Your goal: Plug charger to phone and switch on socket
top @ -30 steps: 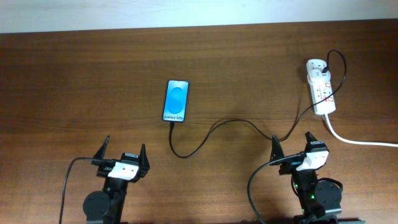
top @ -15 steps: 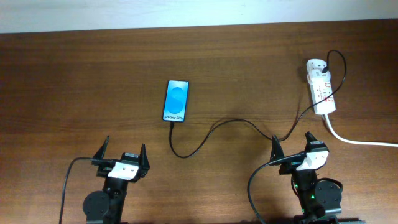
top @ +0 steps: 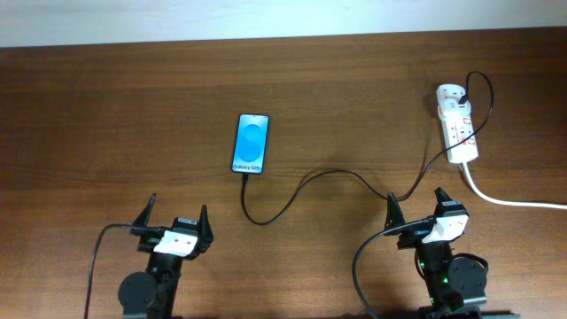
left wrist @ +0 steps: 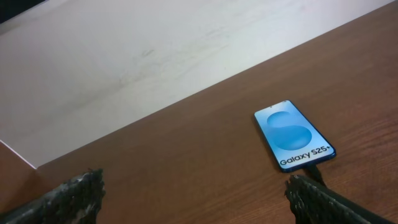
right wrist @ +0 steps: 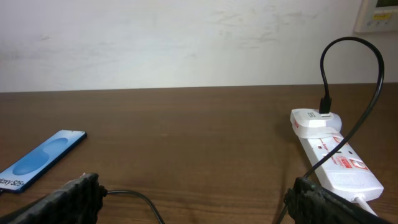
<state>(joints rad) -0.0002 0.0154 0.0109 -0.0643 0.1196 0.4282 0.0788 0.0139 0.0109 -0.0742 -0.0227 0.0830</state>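
Slim black blue-screened smartphone [top: 251, 143] lies centred on the brown wooden counter [top: 106, 97], with the thin black charger cable [top: 341, 171] seemingly seated at its six-o'clock end. Both the left tool [top: 177, 209] and right tool [top: 415, 197] sit released, empty. The right tool should squarely press a red-marked switch on the white elongated power strip [top: 457, 133] at two o'clock.

1. Table [top: 354, 80]: dark wood, visible grain, smooth, low sheen.
2. Phone [left wrist: 293, 137]: glossy glass screen, smooth black bezel.
3. Socket [right wrist: 333, 158]: white plastic, smooth, slight gloss.
4. Charger [right wrist: 325, 102]: black cable, matt, rubbery look.
5. Wall [left wrist: 124, 62]: matt white, faintly scuffed.
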